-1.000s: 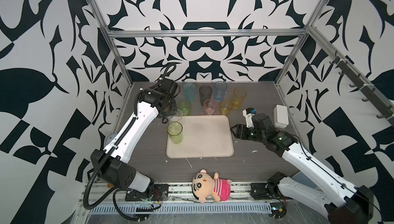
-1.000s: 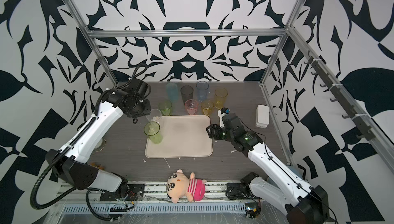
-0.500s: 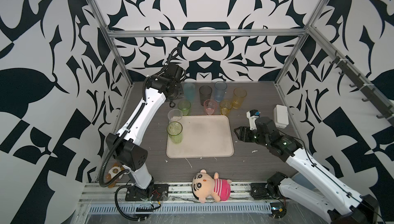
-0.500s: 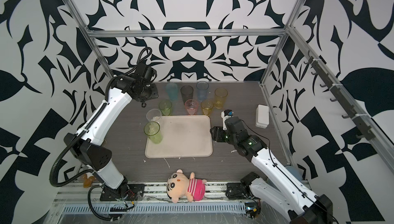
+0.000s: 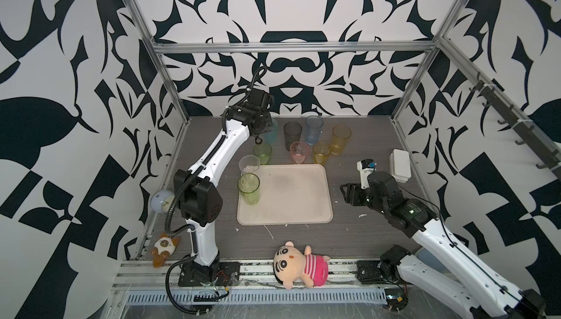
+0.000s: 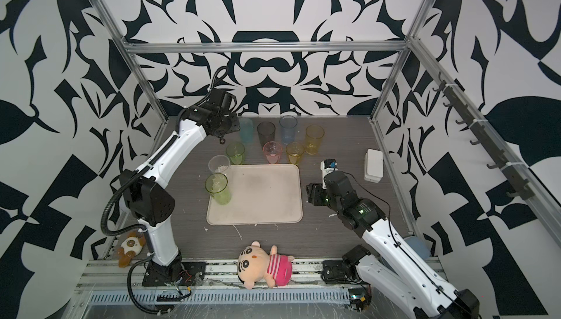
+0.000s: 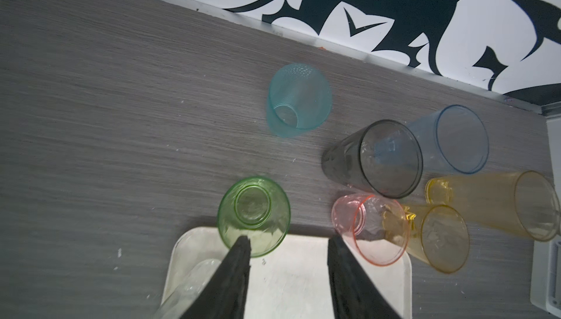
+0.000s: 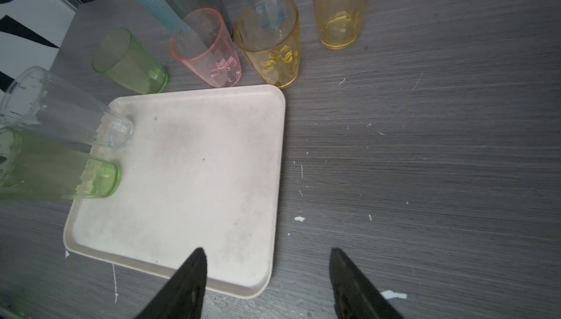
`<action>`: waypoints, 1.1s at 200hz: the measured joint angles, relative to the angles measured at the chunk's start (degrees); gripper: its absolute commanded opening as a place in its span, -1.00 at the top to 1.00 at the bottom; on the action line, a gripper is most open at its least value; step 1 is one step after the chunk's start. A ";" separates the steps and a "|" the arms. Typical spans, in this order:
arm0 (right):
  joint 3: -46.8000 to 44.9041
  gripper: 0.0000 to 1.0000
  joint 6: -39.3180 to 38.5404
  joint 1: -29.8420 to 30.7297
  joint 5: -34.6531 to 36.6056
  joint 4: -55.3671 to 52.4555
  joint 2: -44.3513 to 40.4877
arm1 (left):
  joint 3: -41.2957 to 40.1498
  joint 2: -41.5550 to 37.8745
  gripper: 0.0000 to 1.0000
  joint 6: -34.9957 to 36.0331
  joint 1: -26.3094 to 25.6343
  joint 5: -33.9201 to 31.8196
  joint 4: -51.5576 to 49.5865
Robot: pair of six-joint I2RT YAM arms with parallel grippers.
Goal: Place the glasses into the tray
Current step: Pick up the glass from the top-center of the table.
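Note:
The beige tray (image 5: pixel 291 208) lies mid-table. A tall clear glass (image 5: pixel 249 164) and a tall green glass (image 5: pixel 249 188) stand on its left side. Behind it on the table stand a short green glass (image 7: pixel 253 214), a teal one (image 7: pixel 299 99), smoke grey (image 5: pixel 292 131), blue (image 5: pixel 314 129), tall yellow (image 5: pixel 341 139), pink (image 5: pixel 299 152) and short yellow (image 5: pixel 321 152). My left gripper (image 5: pixel 258 140) hovers open and empty at the back, above the teal and short green glasses. My right gripper (image 5: pixel 346 191) is open and empty, just right of the tray (image 8: pixel 182 181).
A small white box (image 5: pixel 400 165) sits by the right rail. A plush doll (image 5: pixel 300 264) lies at the front edge, and a small toy (image 5: pixel 164 246) and a ball (image 5: pixel 161 202) lie inside the left rail. The patterned back wall stands close behind the glasses.
My left arm has lifted away from the clear glass and swung back over the teal glass. My right gripper has drawn back a little to the right of the tray.

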 measured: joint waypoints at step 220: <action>-2.75 -0.35 -2.12 0.00 1.60 -1.31 -2.36 | 15.23 22.34 0.07 -2.19 -2.36 11.21 8.98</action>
